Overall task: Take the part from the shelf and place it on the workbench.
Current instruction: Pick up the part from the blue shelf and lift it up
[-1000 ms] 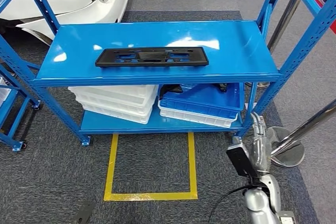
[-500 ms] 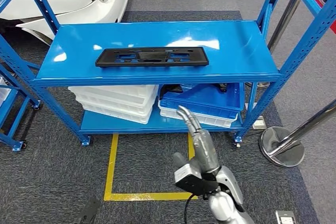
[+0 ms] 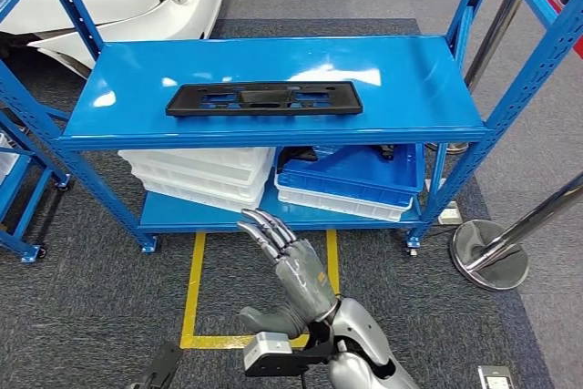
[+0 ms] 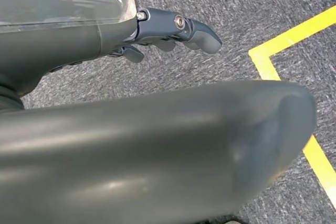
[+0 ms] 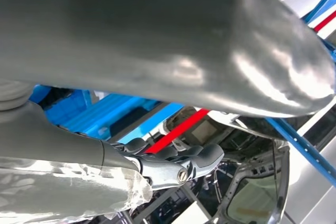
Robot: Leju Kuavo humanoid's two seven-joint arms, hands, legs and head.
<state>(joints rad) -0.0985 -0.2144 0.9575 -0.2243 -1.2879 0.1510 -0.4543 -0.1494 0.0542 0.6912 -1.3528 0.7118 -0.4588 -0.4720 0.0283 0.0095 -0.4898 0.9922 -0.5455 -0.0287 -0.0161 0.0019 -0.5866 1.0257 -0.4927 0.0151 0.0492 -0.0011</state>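
One black part [image 3: 264,98] is lying flat on the top level of the blue shelf [image 3: 426,79], lengthwise near the front edge, with bare blue surface lying to either side and behind it. Two stacks of trays are sitting on the lower level: white trays [image 3: 199,175] on one side, a blue tray [image 3: 357,175] over white ones on the other. The right hand [image 3: 292,266] is hovering low in front of the shelf, over the yellow floor marking [image 3: 194,284], fingers apart and holding nothing, well below the part. The left hand [image 4: 174,27] is hanging over the grey carpet, fingers extended and holding nothing. One chrome stanchion base [image 3: 489,257] is standing beside the shelf's right leg.
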